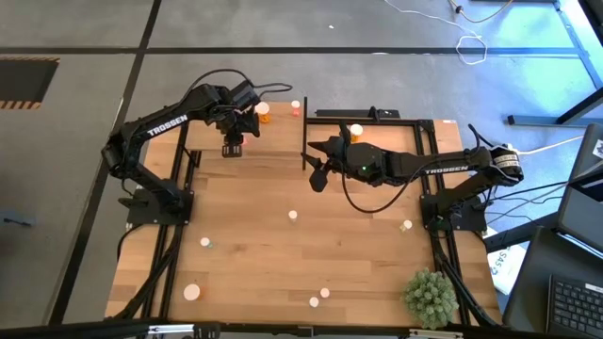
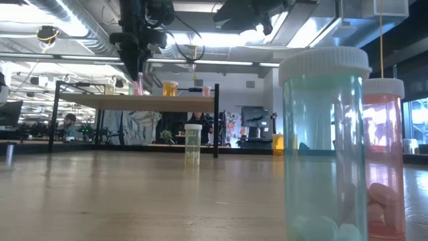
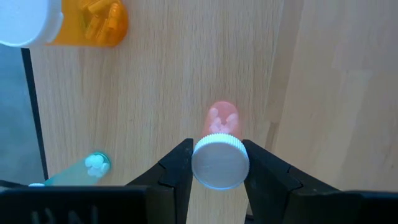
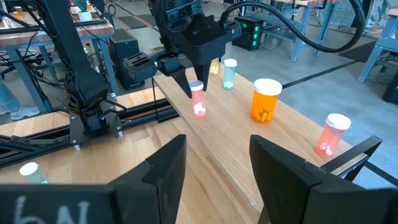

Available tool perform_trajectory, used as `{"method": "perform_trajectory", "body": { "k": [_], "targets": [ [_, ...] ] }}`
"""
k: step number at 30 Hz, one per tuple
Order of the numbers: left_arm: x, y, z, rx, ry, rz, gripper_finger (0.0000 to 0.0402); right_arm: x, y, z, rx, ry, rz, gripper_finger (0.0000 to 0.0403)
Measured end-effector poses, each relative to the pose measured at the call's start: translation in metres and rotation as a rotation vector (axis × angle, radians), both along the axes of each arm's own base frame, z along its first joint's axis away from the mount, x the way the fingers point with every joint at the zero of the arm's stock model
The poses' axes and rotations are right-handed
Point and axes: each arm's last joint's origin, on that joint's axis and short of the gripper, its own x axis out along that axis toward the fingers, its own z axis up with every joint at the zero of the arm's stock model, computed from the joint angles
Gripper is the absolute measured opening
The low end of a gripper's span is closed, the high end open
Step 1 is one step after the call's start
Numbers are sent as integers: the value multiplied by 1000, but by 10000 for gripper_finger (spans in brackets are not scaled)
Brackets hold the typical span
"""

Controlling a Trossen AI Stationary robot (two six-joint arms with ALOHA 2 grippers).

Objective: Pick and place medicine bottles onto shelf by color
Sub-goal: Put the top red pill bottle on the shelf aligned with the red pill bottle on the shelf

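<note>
Pink bottle [image 3: 219, 127] stands clamped at its cap in the left gripper [image 3: 217, 165], seemingly near the shelf [image 4: 298, 140] edge; right gripper [image 4: 214, 168] waits, fingers apart.

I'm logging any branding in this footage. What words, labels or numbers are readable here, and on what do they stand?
"TROSSEN" in white letters on the left arm, high view.
"TROSSEN" in white letters on the right arm, high view.
Large pale characters on the right wrist's own body: cut off by the picture's edge, not readable.
The medicine bottles, such as the pink bottle between the left gripper's fingers, show no readable label.
</note>
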Motion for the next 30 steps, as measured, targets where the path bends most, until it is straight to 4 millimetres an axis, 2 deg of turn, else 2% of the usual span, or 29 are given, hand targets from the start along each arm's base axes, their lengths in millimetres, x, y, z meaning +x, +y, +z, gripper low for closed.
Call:
{"method": "perform_trajectory", "body": {
  "k": [15, 30],
  "targets": [
    [0, 0, 0, 7, 0, -5, 115, 0, 0, 0, 0, 0, 1, 179],
    [2, 2, 1, 24, -24, 28, 132, 0, 0, 0, 0, 0, 1, 179]
  ]
}}
